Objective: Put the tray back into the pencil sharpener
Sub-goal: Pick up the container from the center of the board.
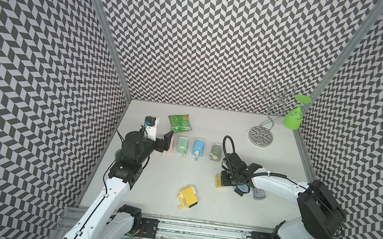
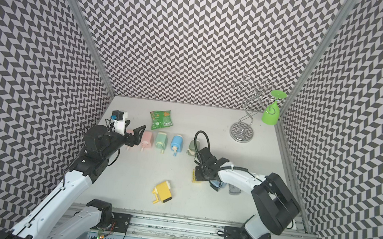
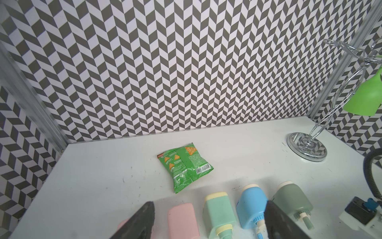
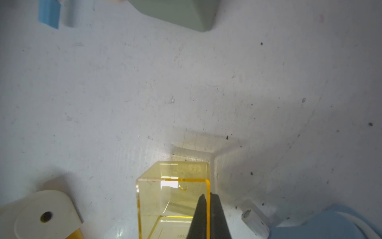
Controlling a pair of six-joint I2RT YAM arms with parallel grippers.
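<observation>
Broadly, the white table carries both arms. The left gripper hangs above a row of pastel sharpeners, its jaws spread apart and holding nothing. Nearer the front edge lies the yellow pencil sharpener, crank end toward the front rail and well apart from its tray. That tray, a small clear yellow box, sits on the table under the right gripper. The right jaws are pinched together on 1 thin side wall of the tray, 1 finger inside and 1 outside. By its look, the tray is light, rigid, slick plastic, so it may pivot in so narrow a pinch, and hard squeezing could crack the wall. A hold low on the wall, near a corner, seems safest, leaving the leading end free to enter the sharpener's slot.
</observation>
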